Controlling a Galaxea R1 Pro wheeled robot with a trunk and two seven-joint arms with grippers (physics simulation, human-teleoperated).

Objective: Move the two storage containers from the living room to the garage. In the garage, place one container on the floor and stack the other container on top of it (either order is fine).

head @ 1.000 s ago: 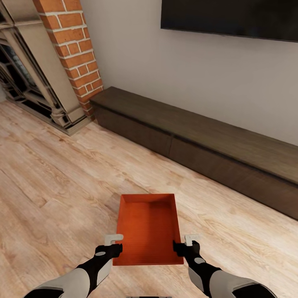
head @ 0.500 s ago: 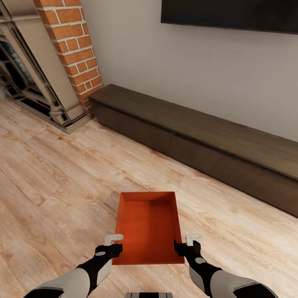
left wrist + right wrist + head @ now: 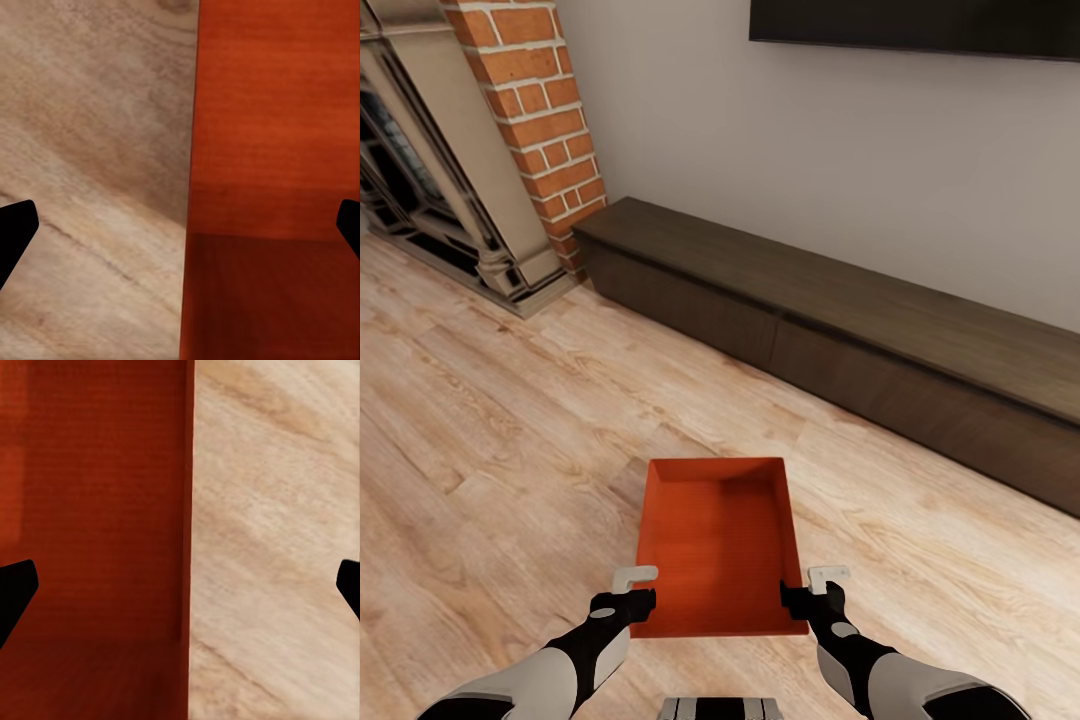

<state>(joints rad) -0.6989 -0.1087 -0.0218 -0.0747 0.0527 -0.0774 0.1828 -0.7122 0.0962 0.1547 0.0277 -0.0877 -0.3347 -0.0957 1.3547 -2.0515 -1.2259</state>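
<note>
One orange-red storage container (image 3: 718, 545), open-topped and empty, lies lengthwise just ahead of me on or just above the living room's light wood floor; which, I cannot tell. My left gripper (image 3: 639, 589) straddles its left wall near the near corner, and my right gripper (image 3: 807, 588) straddles the right wall. In the left wrist view the thin wall edge (image 3: 189, 225) runs between two widely spread fingertips (image 3: 15, 232). The right wrist view has the same look, with the wall (image 3: 187, 547) midway between spread fingertips (image 3: 15, 589). Both grippers look open.
A long dark wooden low cabinet (image 3: 880, 350) runs along the grey wall ahead and to the right, under a black screen (image 3: 920, 25). A brick column (image 3: 535, 120) and a fireplace surround (image 3: 430, 170) stand at the far left. Bare plank floor (image 3: 510, 430) lies between them and me.
The whole picture has slid slightly upward, so the camera moved, and more of my base shows at the bottom edge. Arms and container keep nearly the same places.
</note>
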